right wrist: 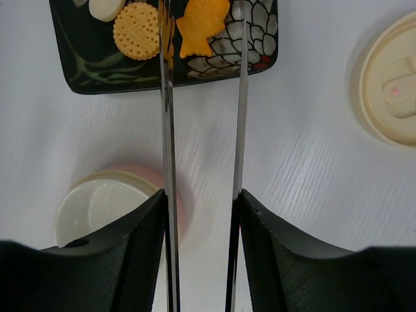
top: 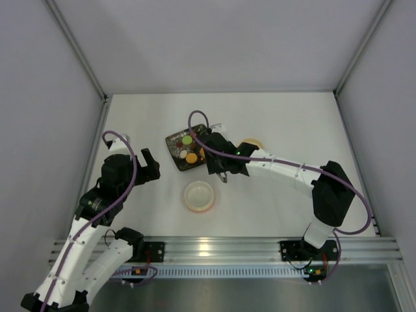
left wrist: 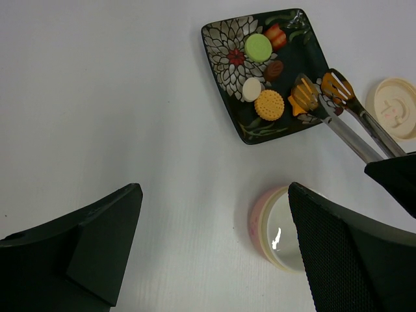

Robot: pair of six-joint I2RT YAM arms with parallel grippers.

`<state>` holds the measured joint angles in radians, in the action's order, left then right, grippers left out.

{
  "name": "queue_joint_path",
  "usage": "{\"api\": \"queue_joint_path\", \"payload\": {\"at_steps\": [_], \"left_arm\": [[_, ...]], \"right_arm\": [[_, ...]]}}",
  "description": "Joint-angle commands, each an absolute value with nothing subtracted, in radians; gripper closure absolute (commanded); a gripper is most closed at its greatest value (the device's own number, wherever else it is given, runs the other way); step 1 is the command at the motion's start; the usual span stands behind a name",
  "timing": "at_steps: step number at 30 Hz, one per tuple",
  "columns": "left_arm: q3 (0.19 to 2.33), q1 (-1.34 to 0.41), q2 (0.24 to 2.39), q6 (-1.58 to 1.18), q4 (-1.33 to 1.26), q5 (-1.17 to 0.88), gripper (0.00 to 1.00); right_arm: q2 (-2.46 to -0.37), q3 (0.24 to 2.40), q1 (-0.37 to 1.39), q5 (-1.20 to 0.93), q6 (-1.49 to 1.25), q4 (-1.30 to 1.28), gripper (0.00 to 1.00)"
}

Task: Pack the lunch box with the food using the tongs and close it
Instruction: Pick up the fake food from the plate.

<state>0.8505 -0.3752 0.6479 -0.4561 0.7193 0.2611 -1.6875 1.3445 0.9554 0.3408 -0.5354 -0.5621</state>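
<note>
a: where are the tongs?

b: in the jaws of the right arm. the two black fingers press on the outsides of the two thin silvery arms, so the jaws are clamped on the tongs at a middling width. the tips reach across the edge of the black floral plate on the lunch box side.

a: anything between the tips?

b: an orange fish-shaped piece lies between them on the plate. whether the tips touch it, i cannot tell.

a: and the rest of the food?

b: all on the plate. a round orange biscuit sits just beside the fish, then a white piece, a dark brown one, a green disc and a red piece next to the green.

a: the lunch box?

b: on the white surface, nearer the arm bases than the plate and apart from it, uncovered, its pale inside showing. its cream lid lies flat to the right of the plate, pink mark up.

a: the other side?

b: the jaws of the left arm stand spread wide, gripping nothing, above the surface to the left of the lunch box.
</note>
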Motion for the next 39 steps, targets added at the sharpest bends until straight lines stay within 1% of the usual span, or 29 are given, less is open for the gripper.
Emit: {"api": "queue_joint_path", "payload": {"at_steps": [1,10,27,30,31,33,34,39], "left_arm": [[0.845,-0.38,0.641,-0.468,0.704,0.279,0.01],[0.844,-0.382,0.641,-0.468,0.704,0.281,0.01],[0.845,-0.391,0.638,-0.469,0.707,0.287,0.01],[0.845,-0.393,0.638,-0.471,0.706,0.288,0.01],[0.845,-0.393,0.641,-0.471,0.706,0.288,0.01],[0.845,-0.393,0.638,-0.471,0.707,0.291,0.01],[0.845,-0.391,0.64,-0.471,0.707,0.29,0.01],[0.845,-0.394,0.638,-0.472,0.706,0.291,0.01]], "right_arm": [[-1.701,1.401,0.979,0.362,-0.548,-0.545,0.53],[-1.721,1.407,0.98,0.353,-0.551,-0.538,0.5],[-1.77,1.431,0.98,0.347,-0.555,-0.551,0.52],[-1.769,1.434,0.98,0.344,-0.557,-0.554,0.58],[-1.767,1.434,0.98,0.342,-0.555,-0.554,0.63],[-1.761,1.434,0.982,0.342,-0.554,-0.557,0.65],[-1.756,1.434,0.982,0.342,-0.554,-0.558,0.69],[-1.733,1.442,0.986,0.356,-0.551,-0.572,0.72]]}}
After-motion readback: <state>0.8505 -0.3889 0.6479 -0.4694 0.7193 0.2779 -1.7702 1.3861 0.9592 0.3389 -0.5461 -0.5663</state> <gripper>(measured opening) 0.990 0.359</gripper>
